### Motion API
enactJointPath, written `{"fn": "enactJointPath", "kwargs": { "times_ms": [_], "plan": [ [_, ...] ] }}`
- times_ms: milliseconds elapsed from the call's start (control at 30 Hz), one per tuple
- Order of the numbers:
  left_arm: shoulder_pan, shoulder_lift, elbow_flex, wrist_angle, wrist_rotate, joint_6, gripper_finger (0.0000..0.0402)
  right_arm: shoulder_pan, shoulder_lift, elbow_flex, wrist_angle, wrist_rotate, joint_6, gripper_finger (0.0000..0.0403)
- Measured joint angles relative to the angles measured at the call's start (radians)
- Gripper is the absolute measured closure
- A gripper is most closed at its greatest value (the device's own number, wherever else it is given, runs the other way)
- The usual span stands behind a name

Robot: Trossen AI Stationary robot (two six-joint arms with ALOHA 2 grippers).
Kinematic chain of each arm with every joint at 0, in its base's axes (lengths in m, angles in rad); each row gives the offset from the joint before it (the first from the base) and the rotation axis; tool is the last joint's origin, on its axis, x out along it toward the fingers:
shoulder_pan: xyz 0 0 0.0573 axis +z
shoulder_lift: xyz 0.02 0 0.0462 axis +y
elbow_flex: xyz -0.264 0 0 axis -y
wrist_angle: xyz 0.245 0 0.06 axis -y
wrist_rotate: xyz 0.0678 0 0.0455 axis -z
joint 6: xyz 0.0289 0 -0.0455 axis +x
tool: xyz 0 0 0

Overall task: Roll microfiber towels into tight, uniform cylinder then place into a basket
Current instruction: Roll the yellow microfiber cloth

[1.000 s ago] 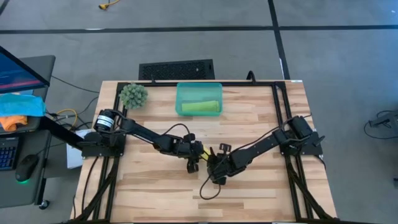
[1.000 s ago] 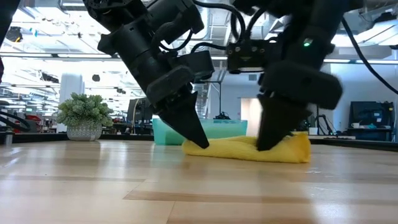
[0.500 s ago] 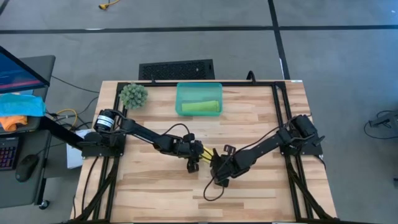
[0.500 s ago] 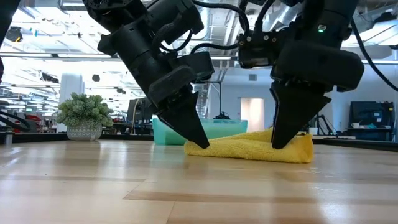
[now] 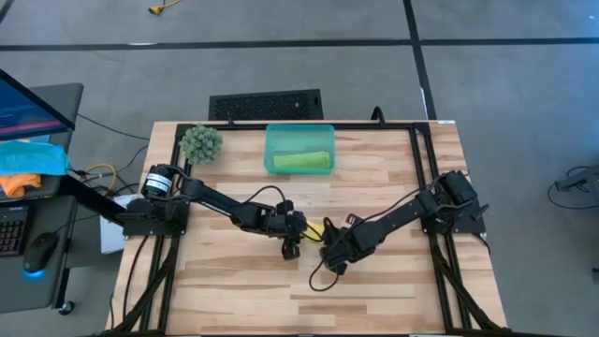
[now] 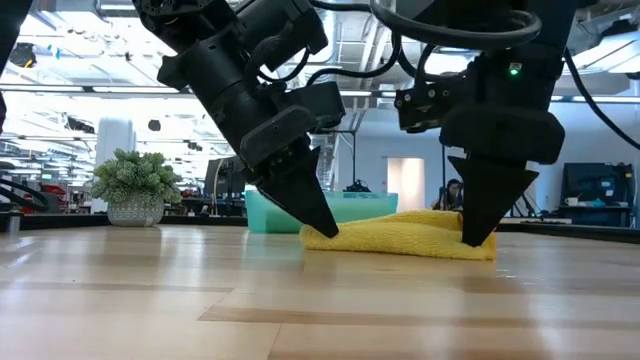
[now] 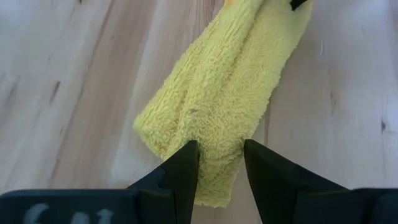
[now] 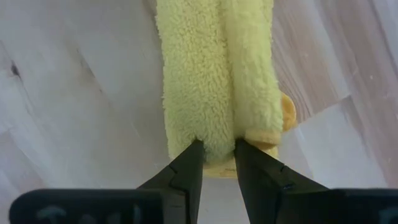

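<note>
Left gripper (image 6: 322, 222) and right gripper (image 6: 478, 232) each pinch 1 end of the rolled yellow towel (image 6: 405, 236), near the basket (image 5: 299, 149).

Pale wooden table (image 5: 234, 281) with yellow towel (image 6: 400, 238), teal basket (image 5: 299, 150), plant ball (image 5: 200, 143).

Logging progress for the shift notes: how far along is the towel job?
Done: the green towel lies rolled in the basket. In hand: the left gripper and right gripper each pinch an end of the yellow towel, partly rolled on the table. Left: tightening it and placing it in the basket.
</note>
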Motion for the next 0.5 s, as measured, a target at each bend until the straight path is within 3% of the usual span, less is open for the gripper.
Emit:
{"fn": "enactJointPath", "kwargs": {
  "times_ms": [233, 500],
  "plan": [
    [-0.035, 0.001, -0.001, 0.089, -0.134, 0.188, 0.0274, -0.004, 0.0, -0.002, -0.02, -0.006, -0.079, 0.0285],
    [-0.087, 0.001, -0.001, 0.159, -0.231, 0.275, 0.0274, -0.004, 0.002, -0.002, -0.023, -0.008, -0.082, 0.0285]
  ]
}}
